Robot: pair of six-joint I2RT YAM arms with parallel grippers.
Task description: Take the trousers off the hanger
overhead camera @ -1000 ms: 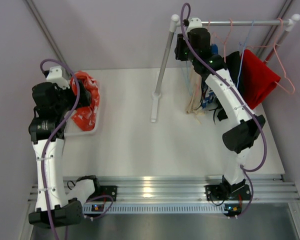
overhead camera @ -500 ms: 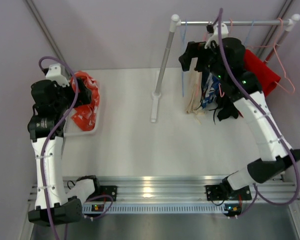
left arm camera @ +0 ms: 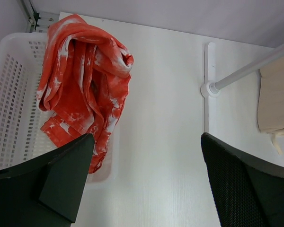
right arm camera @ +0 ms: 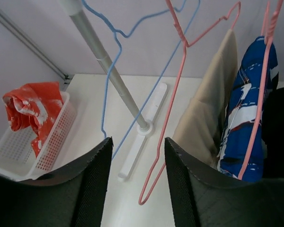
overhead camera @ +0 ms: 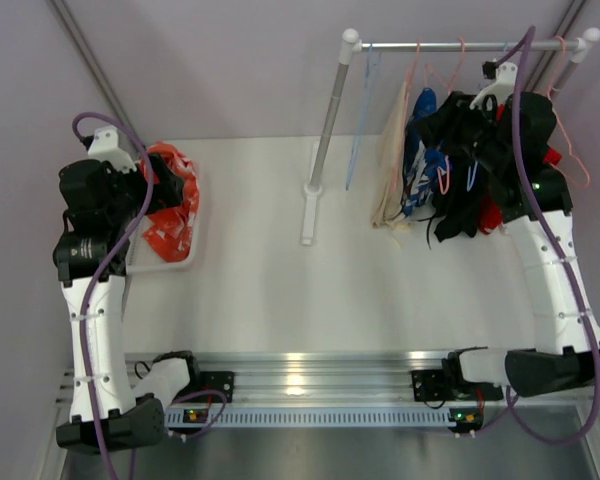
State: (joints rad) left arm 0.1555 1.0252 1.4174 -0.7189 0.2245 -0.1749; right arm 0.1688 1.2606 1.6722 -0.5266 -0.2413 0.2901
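Observation:
Orange-red trousers with white marks [overhead camera: 170,205] lie draped in the white basket [overhead camera: 185,262] at the left; they also show in the left wrist view [left arm camera: 85,80]. Beige trousers [right arm camera: 210,111], blue patterned trousers [right arm camera: 246,118] and black trousers [overhead camera: 458,205] hang on hangers from the rail [overhead camera: 450,45]. Red trousers [overhead camera: 490,215] are mostly hidden behind my right arm. My right gripper [right arm camera: 138,142] is open and empty, high beside the hanging garments and facing the pink hanger [right arm camera: 173,109] that holds the beige trousers. My left gripper [left arm camera: 146,142] is open and empty over the table next to the basket.
An empty blue hanger [right arm camera: 116,71] hangs at the rail's left end. The rack's left post [overhead camera: 325,120] stands on a white foot [overhead camera: 308,215] mid-table. A pink hanger [overhead camera: 575,170] hangs at the far right. Walls close in on both sides.
My right arm has swung from the rail's left end to its right end, uncovering the blue hanger and beige trousers. The left arm has barely moved.

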